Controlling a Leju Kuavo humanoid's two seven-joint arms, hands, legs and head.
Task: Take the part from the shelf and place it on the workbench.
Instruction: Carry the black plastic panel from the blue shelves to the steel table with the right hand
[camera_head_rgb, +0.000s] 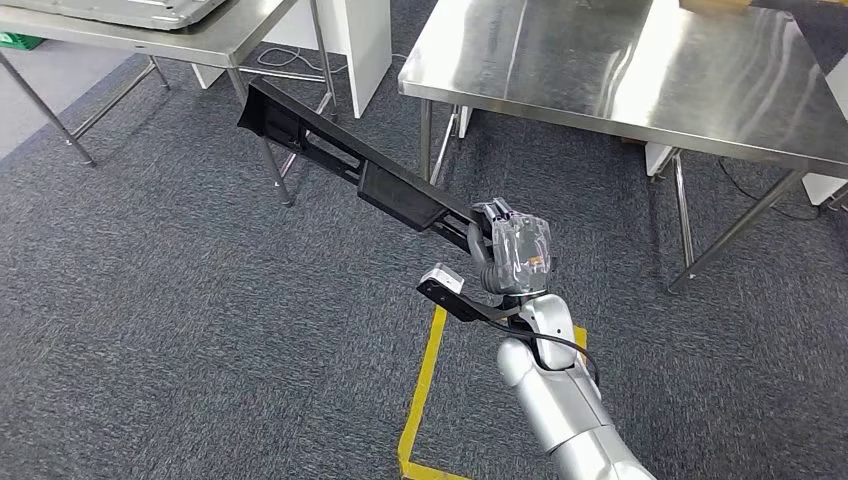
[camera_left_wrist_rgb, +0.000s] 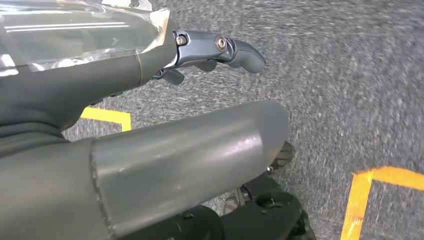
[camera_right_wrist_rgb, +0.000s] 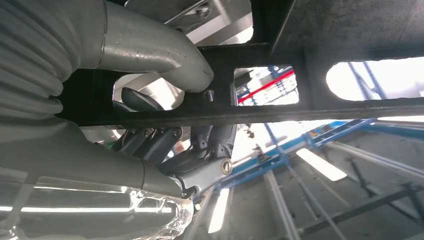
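Observation:
The part (camera_head_rgb: 350, 170) is a long black plastic bar with cut-outs, slanting up and to the left over the carpet. My right hand (camera_head_rgb: 515, 255) grips it near its lower end, in front of the steel workbench (camera_head_rgb: 620, 70) at the upper right. In the right wrist view the thumb lies over one side of the black bar (camera_right_wrist_rgb: 280, 112) and the dark fingers (camera_right_wrist_rgb: 200, 150) wrap the other side. My left hand (camera_left_wrist_rgb: 165, 140) hangs over the floor with nothing in it, thumb and fingers apart.
A second steel table (camera_head_rgb: 200, 40) stands at the upper left, its legs close to the part's far end. A white cabinet (camera_head_rgb: 360, 40) sits between the tables. The workbench's legs (camera_head_rgb: 685, 210) reach the grey carpet. Yellow tape (camera_head_rgb: 425, 380) marks the floor by my arm.

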